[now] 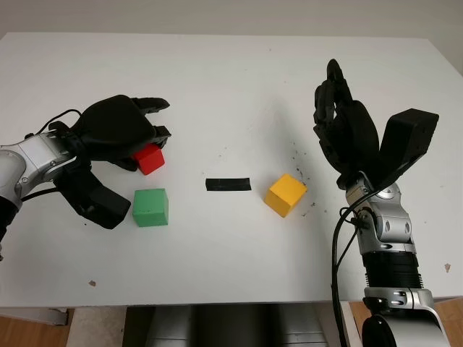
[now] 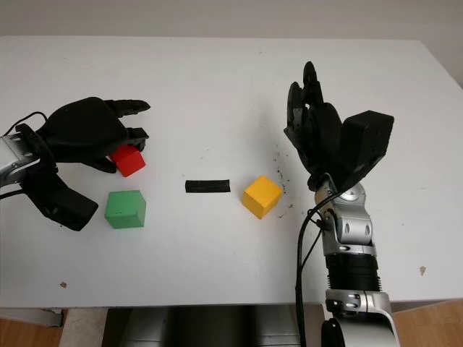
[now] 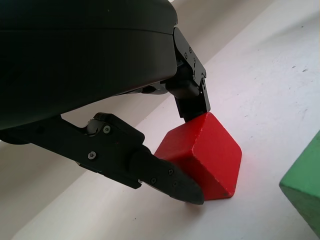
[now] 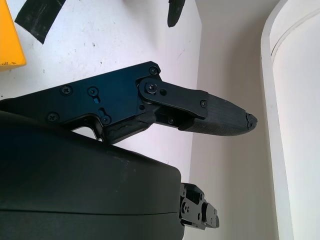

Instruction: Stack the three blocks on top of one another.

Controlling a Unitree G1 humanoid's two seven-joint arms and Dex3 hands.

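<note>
You have three blocks: one red block (image 1: pixel 149 158), one green block (image 1: pixel 150 207), one yellow block (image 1: pixel 285 194). One black tape strip (image 1: pixel 228 184).

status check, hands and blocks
Left hand shut on red block, still on the table. Right hand open, raised beside yellow block. Green block free; nothing stacked, nothing blocking.

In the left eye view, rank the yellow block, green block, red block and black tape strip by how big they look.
1. Yellow block and green block: look alike, no ranking between them.
2. Red block: looks smaller, but the left hand partly covers it, so unsure.
3. Black tape strip: thinnest.
</note>
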